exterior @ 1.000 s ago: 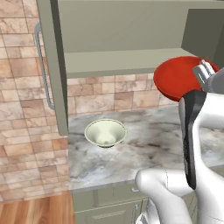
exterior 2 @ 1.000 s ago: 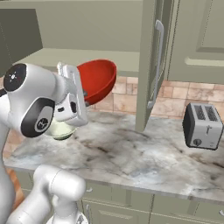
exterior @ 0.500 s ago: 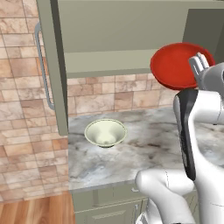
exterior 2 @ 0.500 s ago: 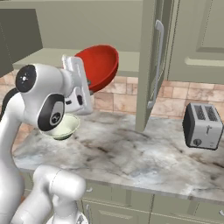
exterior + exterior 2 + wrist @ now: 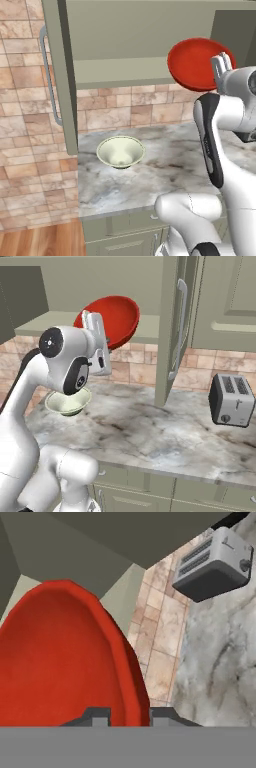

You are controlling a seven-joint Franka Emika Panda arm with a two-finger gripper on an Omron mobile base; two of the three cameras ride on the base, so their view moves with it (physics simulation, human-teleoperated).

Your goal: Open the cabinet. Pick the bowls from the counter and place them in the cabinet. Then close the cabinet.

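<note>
The claw (image 5: pixel 129 714) is pinching the rim of the red bowl (image 5: pixel 65 662) between its two fingertips, jaws standing only narrowly apart with the bowl's wall between them. It is carrying the bowl tilted on edge, raised well above the counter (image 5: pixel 170 165) and level with the open cabinet (image 5: pixel 125 70). In the right base view the red bowl (image 5: pixel 114 318) is hanging just in front of the plain green shelf (image 5: pixel 50 321), its hollow facing outward, the claw (image 5: pixel 95 326) gripping it at the rim.

Below, the cream-white bowl (image 5: pixel 120 152) is sitting upright on the marbled counter, near the left cabinet door (image 5: pixel 59 75), which is standing swung open. Farther along the counter, well apart from both bowls, a silver toaster (image 5: pixel 234 400) is standing against the brick wall (image 5: pixel 145 368).
</note>
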